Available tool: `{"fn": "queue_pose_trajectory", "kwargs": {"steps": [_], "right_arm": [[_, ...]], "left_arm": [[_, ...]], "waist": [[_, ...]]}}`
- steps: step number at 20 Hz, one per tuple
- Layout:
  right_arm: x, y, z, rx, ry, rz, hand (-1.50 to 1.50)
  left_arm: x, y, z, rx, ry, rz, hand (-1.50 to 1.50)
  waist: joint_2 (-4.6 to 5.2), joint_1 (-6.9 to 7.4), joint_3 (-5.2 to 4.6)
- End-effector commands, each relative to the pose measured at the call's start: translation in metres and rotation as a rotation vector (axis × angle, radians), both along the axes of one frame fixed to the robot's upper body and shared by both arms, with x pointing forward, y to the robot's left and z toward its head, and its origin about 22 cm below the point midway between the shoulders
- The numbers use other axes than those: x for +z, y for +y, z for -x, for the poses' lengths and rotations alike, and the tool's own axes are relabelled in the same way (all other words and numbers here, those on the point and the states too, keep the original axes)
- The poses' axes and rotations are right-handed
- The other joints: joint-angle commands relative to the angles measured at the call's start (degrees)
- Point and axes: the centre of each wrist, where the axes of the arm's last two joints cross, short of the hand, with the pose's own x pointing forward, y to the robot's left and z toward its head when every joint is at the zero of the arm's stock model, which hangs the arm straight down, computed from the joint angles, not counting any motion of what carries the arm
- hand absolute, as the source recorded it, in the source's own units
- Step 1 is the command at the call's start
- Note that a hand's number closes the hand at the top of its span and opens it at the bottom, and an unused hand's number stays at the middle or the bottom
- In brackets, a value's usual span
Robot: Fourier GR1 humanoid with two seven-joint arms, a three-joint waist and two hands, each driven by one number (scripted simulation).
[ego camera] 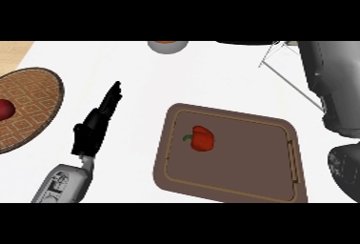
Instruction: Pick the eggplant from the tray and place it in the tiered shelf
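The brown tray (pixel 232 188) lies on the white counter right of centre and holds only a red bell pepper (pixel 202 138). No eggplant shows anywhere. My left hand (pixel 97 125) rests open left of the tray, its fingers straight and pointing away. My right forearm (pixel 330 86) rises along the right edge toward the thin wire frame of the tiered shelf (pixel 285 76). A dark sliver at the top edge beside the forearm's end is part of some object, not my right hand (pixel 246 42). The rest of it is cut off.
A woven round plate (pixel 28 105) sits at the left edge with a red fruit (pixel 4 109) on it. A grey bowl (pixel 167 46) shows at the top centre. A black rounded part of my right arm (pixel 345 171) fills the lower right.
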Motion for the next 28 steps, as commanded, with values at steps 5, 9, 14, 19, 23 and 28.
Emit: {"fn": "queue_pose_trajectory", "kwargs": {"steps": [5,9,14,19,23,28], "right_arm": [[-0.029,-0.057,-0.008,-0.174,-0.014,-0.049,1.50],[-0.050,-0.059,-0.013,-0.134,0.084,0.055,1.50],[-0.059,-0.088,-0.012,-0.196,0.015,0.012,1.50],[-0.043,-0.105,-0.003,-0.038,-0.266,-0.041,1.50],[-0.071,-0.138,0.000,-0.036,-0.261,-0.047,1.50],[-0.063,-0.146,0.000,-0.018,-0.278,-0.046,1.50]], "left_arm": [[-0.007,0.008,0.005,0.002,-0.003,-0.014,0.00],[0.021,-0.006,-0.001,-0.011,-0.008,-0.012,0.00],[0.007,-0.005,0.000,-0.018,-0.005,-0.003,0.00],[0.010,-0.005,0.004,-0.014,0.002,0.016,0.00],[-0.001,-0.002,-0.001,0.008,0.009,0.006,0.00],[-0.002,-0.008,0.001,-0.003,0.027,-0.004,0.00]], "waist": [[0.16,-0.42,0.05],[0.05,0.20,0.10],[0.60,0.81,0.09],[0.23,0.60,0.21],[0.29,-0.43,0.15],[0.01,-0.43,0.13]]}}
